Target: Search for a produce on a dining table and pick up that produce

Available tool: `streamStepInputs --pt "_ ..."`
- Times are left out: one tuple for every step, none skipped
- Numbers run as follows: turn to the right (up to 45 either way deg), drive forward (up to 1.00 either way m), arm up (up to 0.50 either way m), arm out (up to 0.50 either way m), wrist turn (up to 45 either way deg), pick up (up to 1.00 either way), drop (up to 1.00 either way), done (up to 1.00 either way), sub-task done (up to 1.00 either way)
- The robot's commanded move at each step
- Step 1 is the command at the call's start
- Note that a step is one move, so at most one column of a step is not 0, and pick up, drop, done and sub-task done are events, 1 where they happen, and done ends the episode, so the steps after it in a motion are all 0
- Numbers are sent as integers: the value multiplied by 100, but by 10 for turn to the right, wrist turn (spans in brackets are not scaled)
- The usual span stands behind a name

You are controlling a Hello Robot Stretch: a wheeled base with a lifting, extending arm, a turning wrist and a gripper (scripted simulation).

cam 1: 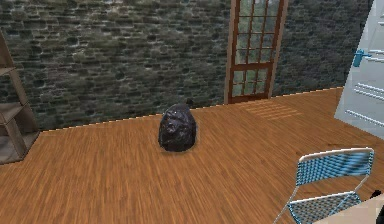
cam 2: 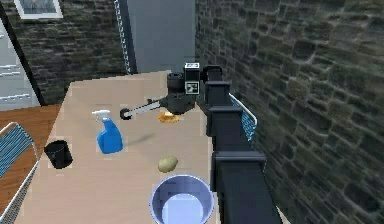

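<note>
A small yellowish-brown rounded produce item [cam 2: 168,163], potato-like, lies on the light wooden dining table [cam 2: 90,180] in the arm side view. The dark arm [cam 2: 225,130] reaches over the table's far right part. My gripper [cam 2: 128,111] points left above the tabletop, its fingertips close to the head of a blue spray bottle [cam 2: 108,136]. I cannot tell whether it holds anything. A small orange-brown thing [cam 2: 168,118] lies on the table under the gripper's body. The yellowish item is nearer than the gripper and slightly to its right.
On the table also stand a black mug [cam 2: 57,153] and a blue bowl [cam 2: 182,200]. Blue checked chairs [cam 1: 330,180] [cam 2: 12,160] stand by it. A dark lumpy bag [cam 1: 178,128] sits on the wooden floor before a stone wall, a glazed door [cam 1: 255,50] and a shelf [cam 1: 15,115].
</note>
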Motion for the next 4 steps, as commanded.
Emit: streamStepInputs --pt "0 0 0 0 180 0 0 0 0" --pt "0 0 -30 0 0 0 0 0 0" --pt "0 0 0 0 0 100 0 0 0" --pt "0 0 10 0 0 0 0 0 0"
